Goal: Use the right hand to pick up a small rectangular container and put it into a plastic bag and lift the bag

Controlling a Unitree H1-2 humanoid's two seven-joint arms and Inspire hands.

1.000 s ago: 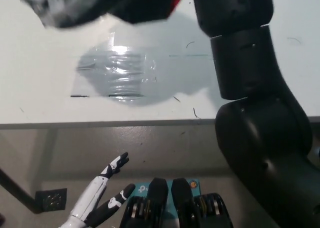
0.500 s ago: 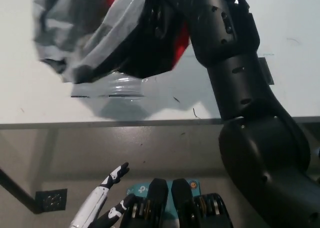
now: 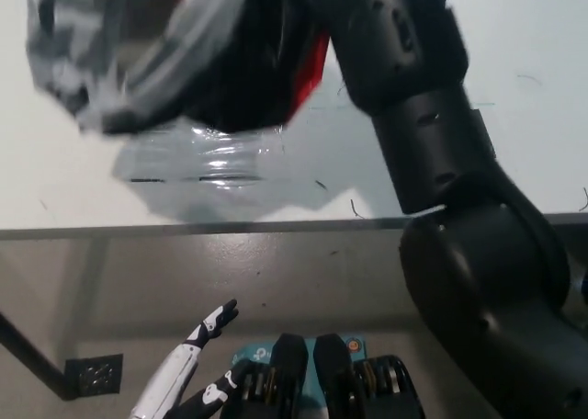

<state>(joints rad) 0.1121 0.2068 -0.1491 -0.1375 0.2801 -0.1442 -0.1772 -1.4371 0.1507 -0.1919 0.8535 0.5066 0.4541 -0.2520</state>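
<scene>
A grey plastic bag (image 3: 129, 61) hangs blurred above the white table (image 3: 83, 194) at the upper left, with a dark and red shape (image 3: 303, 70) showing through it, likely the container. My black right arm (image 3: 413, 116) reaches up into it from the bottom right. My right hand (image 3: 266, 33) is wrapped in the bag and appears shut on it. A patch of clear tape (image 3: 207, 157) shines on the table under the bag. My white left hand (image 3: 188, 368) rests low at the bottom left, below the table edge, fingers apart and empty.
The table's front edge (image 3: 230, 228) runs across the middle. Below it lies grey floor with a black table leg (image 3: 28, 355) and a dark floor plate (image 3: 94, 375) at the lower left.
The bag came down into view with my right arm, then shifted left and slightly up. The left hand sank a little lower.
</scene>
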